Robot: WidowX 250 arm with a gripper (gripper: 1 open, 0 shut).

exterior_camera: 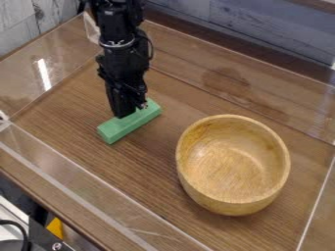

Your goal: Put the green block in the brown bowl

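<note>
Brown wood in long planks makes up the tabletop (144, 201), its left edge running diagonally down the near side of the view. Nearest, in the lower left corner beyond that edge, are a curved black cable (23, 233) and a small yellow-orange piece (55, 227). A little farther in, on the right, sits the light-brown wooden bowl (233, 167), round and upright, its thick rim facing up and its visible inside bare. To the left of the bowl, and apart from it, the green block (128, 124) lies flat on the wood, set at a slant with its far end toward the upper right. Just above that far end is the black gripper (127, 106), reaching down from the far side. Its fingers are clenched together; whether they touch the block is too small to tell. Farthest back, the dark robot arm (118, 22) rises out of the top of the view.
</note>
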